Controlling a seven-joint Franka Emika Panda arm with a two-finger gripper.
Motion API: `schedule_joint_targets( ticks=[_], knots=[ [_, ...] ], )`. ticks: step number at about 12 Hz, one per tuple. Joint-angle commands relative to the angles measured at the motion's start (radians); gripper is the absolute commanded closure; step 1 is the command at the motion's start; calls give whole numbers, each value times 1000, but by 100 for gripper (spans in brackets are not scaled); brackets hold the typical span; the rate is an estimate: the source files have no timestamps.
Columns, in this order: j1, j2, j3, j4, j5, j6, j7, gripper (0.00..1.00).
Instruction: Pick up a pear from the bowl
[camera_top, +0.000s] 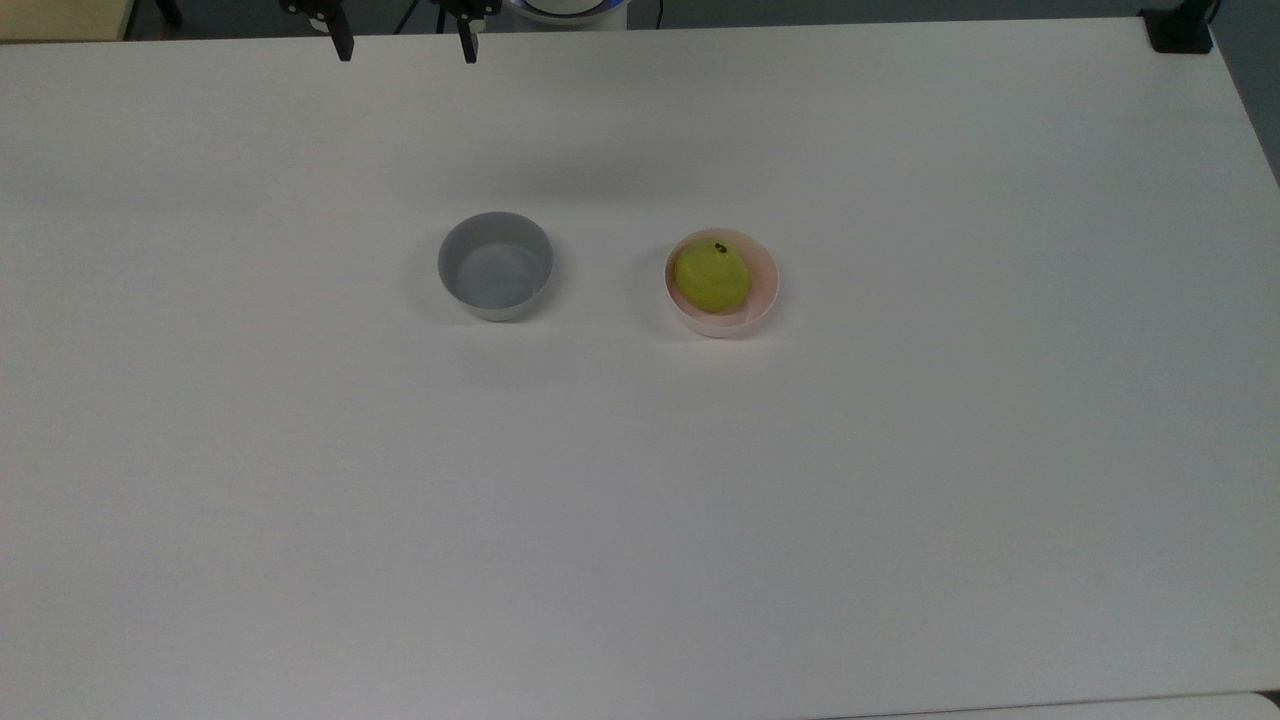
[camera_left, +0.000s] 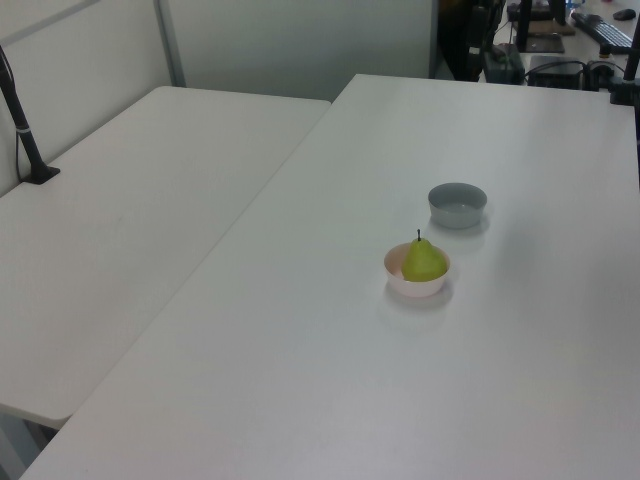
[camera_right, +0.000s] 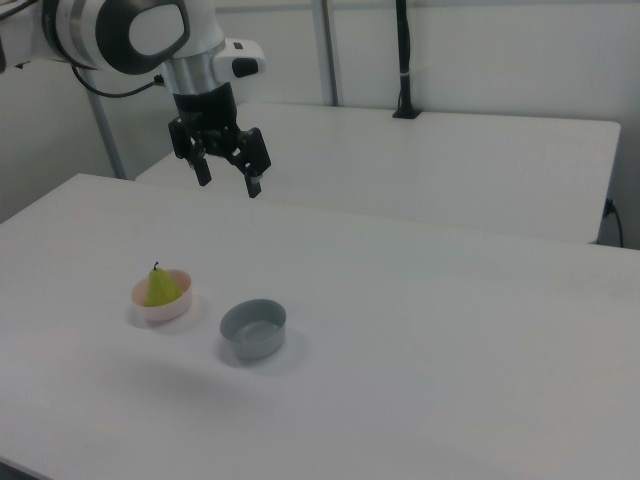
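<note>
Yellow-green pear (camera_top: 712, 277); pale pink bowl (camera_top: 762, 305); grey bowl (camera_top: 496, 266); white table (camera_top: 640, 500).

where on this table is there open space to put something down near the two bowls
Bare table lies all around. The gap between the grey bowl and the pink bowl holding the pear is free but narrow. The widest patches are below both bowls in the top view and at either side. The open gripper hangs high above.

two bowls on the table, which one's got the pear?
The pink bowl, on the top view's right: the pear sits in it, stem up. The grey bowl beside it holds nothing.
</note>
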Motion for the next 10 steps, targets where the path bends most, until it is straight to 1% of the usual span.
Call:
schedule_joint_targets(
  ticks=[1, 10],
  knots=[
    [6, 0, 1, 4, -10, -6, -12, 0],
    [6, 2, 1, 7, -9, -6, -20, 0]
  ],
)
